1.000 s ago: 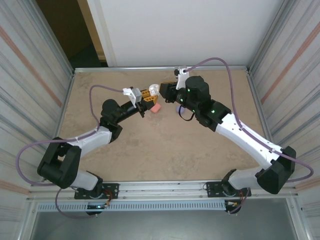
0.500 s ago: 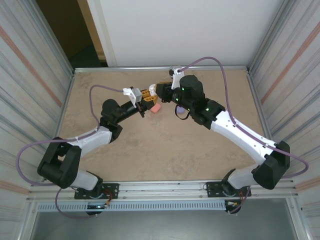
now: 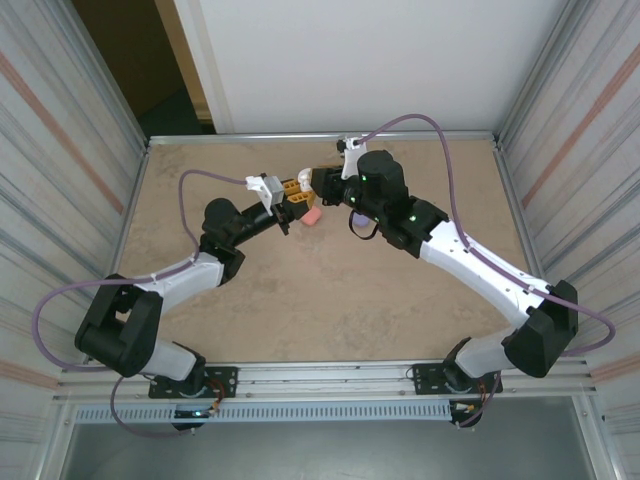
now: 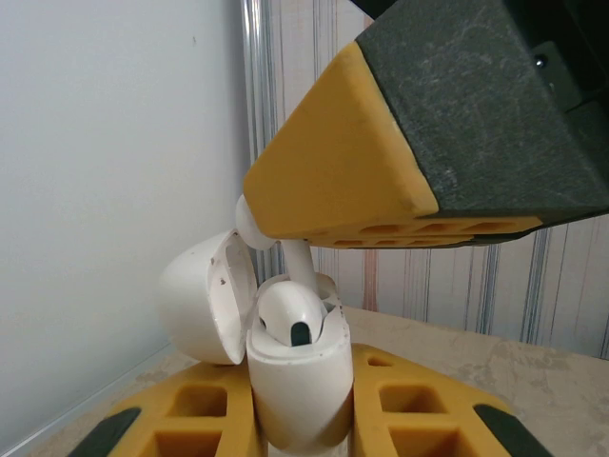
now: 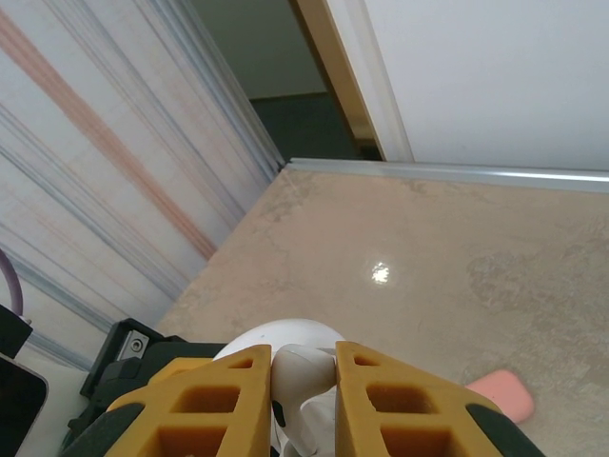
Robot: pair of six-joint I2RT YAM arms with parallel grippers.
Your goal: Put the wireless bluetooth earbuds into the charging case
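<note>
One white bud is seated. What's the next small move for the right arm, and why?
Probably ease the right gripper straight down: the stem of its held earbud points into the white charging case, clamped by the left gripper, beside the seated earbud.

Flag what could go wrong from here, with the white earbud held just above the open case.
1. The white earbud, pinched in the right gripper, hangs right beside the seated earbud; pushing down may jam it on the rim or dislodge that one.
2. The left gripper holds the white case only by its lower body, so insertion force may twist it.
3. The open lid stands near the right finger and may get knocked.
</note>
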